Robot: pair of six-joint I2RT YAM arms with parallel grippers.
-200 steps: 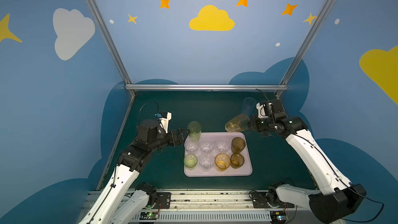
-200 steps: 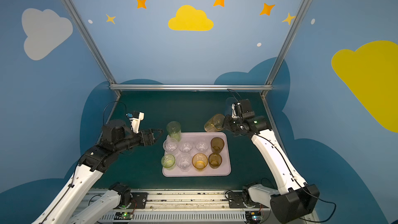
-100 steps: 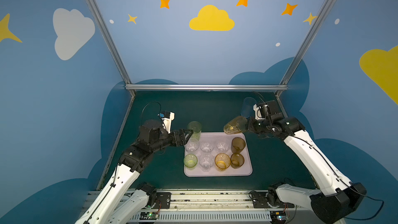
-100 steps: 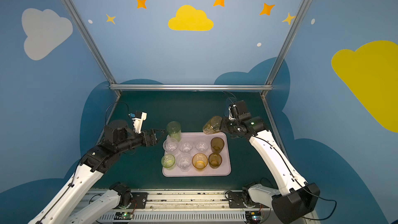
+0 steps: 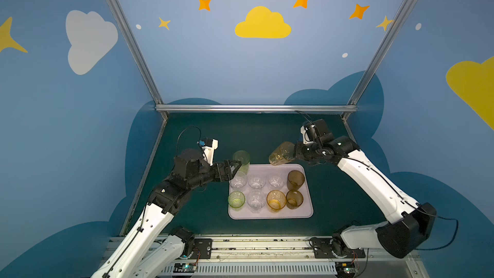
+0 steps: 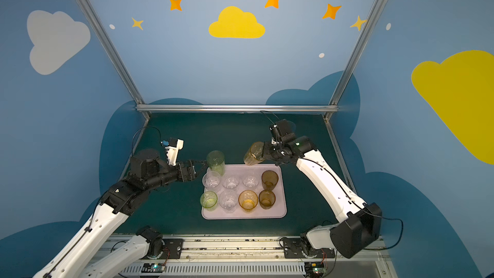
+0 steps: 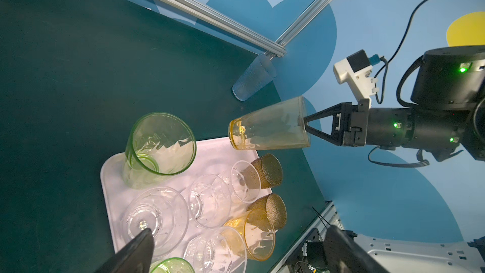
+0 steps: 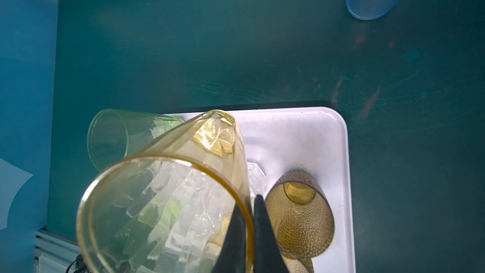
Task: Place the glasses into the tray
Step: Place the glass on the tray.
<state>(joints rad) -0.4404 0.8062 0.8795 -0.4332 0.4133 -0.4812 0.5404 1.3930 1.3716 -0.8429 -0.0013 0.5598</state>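
Pale lilac-pink rectangular tray (image 5: 304, 211) on dark green mat (image 5: 213, 135) holds short clear faceted tumblers (image 5: 256, 182), short brown dimpled tumbler (image 5: 295, 180) and other short ones. A tall green ribbed glass (image 5: 241, 160) stands upright at its far left corner. Tall pale blue glass (image 7: 252, 80) stands off-tray near the far right frame post. Right arm reaches in pointing steeply down; right gripper (image 7: 304, 124) is pinched on the rim of a tall amber glass (image 5: 280, 153), tilted over the tray's far edge. Left gripper (image 5: 236, 171) is spread wide well higher than the green glass. Since a second ago both grippers have moved inward.
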